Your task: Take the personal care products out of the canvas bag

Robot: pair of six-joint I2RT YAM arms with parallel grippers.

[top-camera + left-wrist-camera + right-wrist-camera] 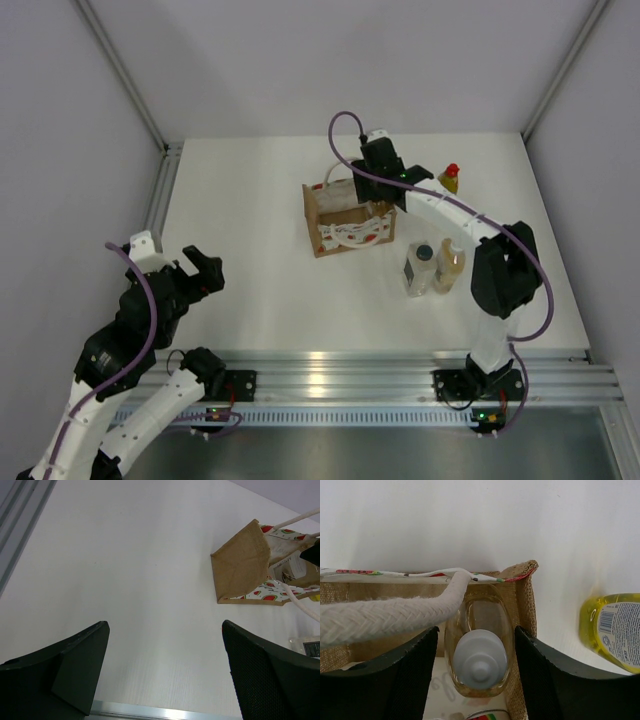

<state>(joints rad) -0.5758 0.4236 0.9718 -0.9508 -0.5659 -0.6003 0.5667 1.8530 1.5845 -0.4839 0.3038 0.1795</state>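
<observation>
The canvas bag (pixel 345 222) stands upright mid-table, tan with a white watermelon-print front panel and white rope handles (pixel 395 612). My right gripper (pixel 378 190) reaches down into its far right corner (pixel 525 595). The open jaws (pixel 476 630) straddle an amber bottle with a white cap (pixel 479 662) that stands inside the bag, with a slight gap on the left side. A yellow bottle with a red cap (pixel 450 178) stands right of the bag and also shows in the right wrist view (pixel 615 632). A clear bottle with a dark cap (pixel 419 268) and a second amber bottle (pixel 450 265) stand near the right arm. My left gripper (pixel 200 272) is open and empty at the near left.
The left wrist view shows the bag's brown side (pixel 242 562) far off to the upper right, bare white table under the open left gripper (pixel 165 625), and the metal front rail (pixel 150 711) below. The enclosure walls stand around the table.
</observation>
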